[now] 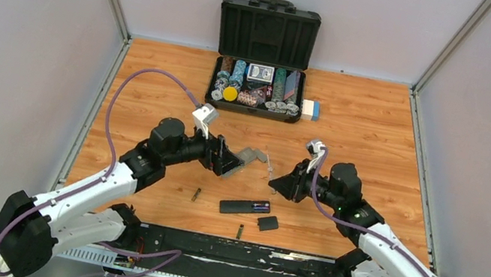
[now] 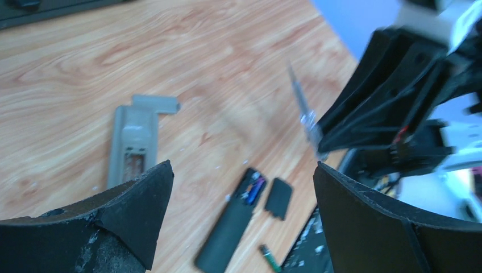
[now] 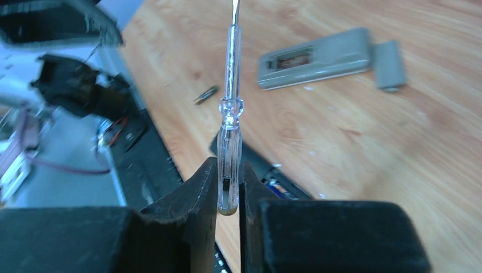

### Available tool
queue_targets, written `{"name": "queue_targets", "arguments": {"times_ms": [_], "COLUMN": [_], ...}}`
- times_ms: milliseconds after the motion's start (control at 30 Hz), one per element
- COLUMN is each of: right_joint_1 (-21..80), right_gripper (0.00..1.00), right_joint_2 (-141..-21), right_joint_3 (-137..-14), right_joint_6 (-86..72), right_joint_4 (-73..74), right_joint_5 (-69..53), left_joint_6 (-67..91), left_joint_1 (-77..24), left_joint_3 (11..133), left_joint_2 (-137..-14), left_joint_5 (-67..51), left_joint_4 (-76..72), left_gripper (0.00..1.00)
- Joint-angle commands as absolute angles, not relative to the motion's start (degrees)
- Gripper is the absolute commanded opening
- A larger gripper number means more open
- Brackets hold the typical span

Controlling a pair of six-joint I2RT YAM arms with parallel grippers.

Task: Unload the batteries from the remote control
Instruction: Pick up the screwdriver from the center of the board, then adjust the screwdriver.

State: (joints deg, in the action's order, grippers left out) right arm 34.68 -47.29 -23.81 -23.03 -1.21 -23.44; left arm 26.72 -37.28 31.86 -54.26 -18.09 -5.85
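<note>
The black remote control (image 1: pixel 239 206) lies near the table's front with its compartment open, and two batteries (image 2: pixel 254 189) show inside. Its flat black cover (image 1: pixel 268 223) rests beside it. Two loose batteries lie on the wood, one to the left (image 1: pixel 195 194) and one at the front edge (image 1: pixel 240 230). My left gripper (image 2: pixel 243 170) hovers above the table, open and holding nothing. My right gripper (image 3: pixel 228 170) is shut on a clear-handled screwdriver (image 3: pixel 230 114), whose blade points away toward the left gripper (image 1: pixel 229 162).
A grey remote (image 1: pixel 248 156) with its own open compartment and loose grey cover (image 3: pixel 389 63) lies between the arms. An open black case of poker chips (image 1: pixel 257 87) stands at the back, with a small white-and-blue box (image 1: pixel 310 109) beside it. A black rail (image 1: pixel 237 253) runs along the near edge.
</note>
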Motion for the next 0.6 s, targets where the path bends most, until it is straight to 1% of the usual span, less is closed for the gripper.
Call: {"name": "queue_targets", "arguments": {"times_ms": [0,167,333,433,567], "right_joint_1": [34.5,34.6,34.7,35.0,36.6], "right_gripper": [0.00,0.00,0.00,0.00,0.00], "right_joint_2": [-50.7,-57.7,-59.2,-57.5,-55.1], "right_joint_3": [-26.1,-29.4,-29.3,-29.8,-32.4], "right_joint_6": [-21.1,-23.0,-25.1,-22.7,-16.0], "right_joint_4": [-10.1,-10.0,-14.0,-11.3,-2.2], "right_joint_5": [-41.8,-49.4,-50.8,-48.9,-43.0], "left_joint_6": [37.9,45.4,49.5,47.7,44.3], "left_joint_1": [-33.3,-31.5,-30.9,-30.8,-30.8], "left_joint_3": [31.1,30.2,29.9,31.1,33.7], "left_joint_2": [-53.4,-54.8,-56.9,-57.4,-58.5], "left_joint_5": [-32.1,-38.6,-41.0,-38.6,-34.1], "left_joint_4": [-20.0,-30.6,-33.8,-27.9,-17.0], "left_gripper": [1.00,0.98,0.91,0.88,0.87]}}
